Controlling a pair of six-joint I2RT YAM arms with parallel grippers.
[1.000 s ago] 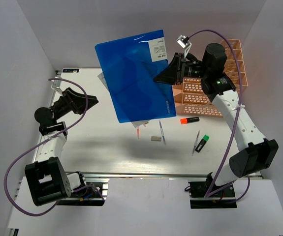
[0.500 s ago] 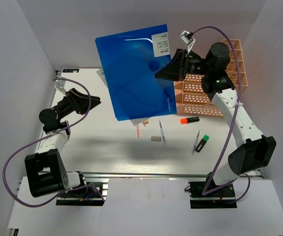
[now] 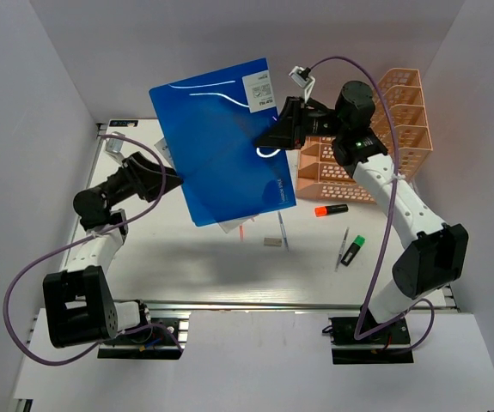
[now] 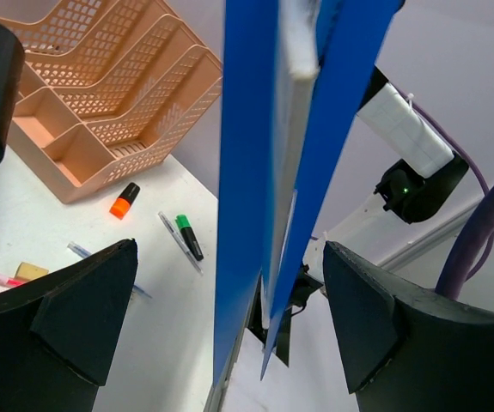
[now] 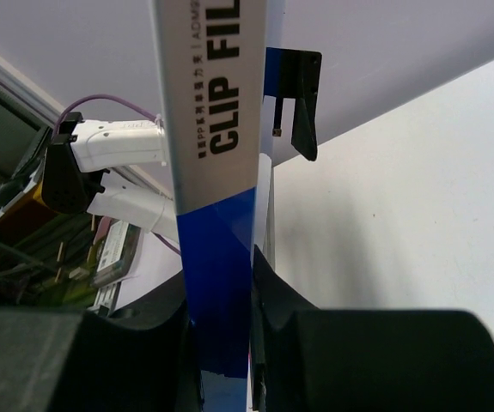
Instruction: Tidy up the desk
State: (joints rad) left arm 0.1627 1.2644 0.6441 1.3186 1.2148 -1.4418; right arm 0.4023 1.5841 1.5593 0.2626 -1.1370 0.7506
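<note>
My right gripper [image 3: 274, 140] is shut on a blue clip file [image 3: 221, 146] and holds it tilted in the air above the white desk [image 3: 178, 262]. In the right wrist view the file's spine [image 5: 216, 223] is pinched between my fingers [image 5: 332, 343]. My left gripper [image 3: 171, 180] is open at the file's lower left edge. In the left wrist view the file's edge [image 4: 247, 172] stands between the wide-open fingers [image 4: 83, 318] and touches neither. White sheets show inside the file.
A peach mesh file rack [image 3: 375, 129] stands at the back right, also in the left wrist view [image 4: 100, 86]. On the desk lie an orange highlighter [image 3: 331, 209], a green highlighter [image 3: 353, 250], two pens [image 3: 283, 232], an eraser [image 3: 271, 242] and a pink pen [image 3: 241, 230].
My right arm has swung the blue file to the left and a little lower. My left gripper has moved right, so the file's edge now lies between its open jaws.
</note>
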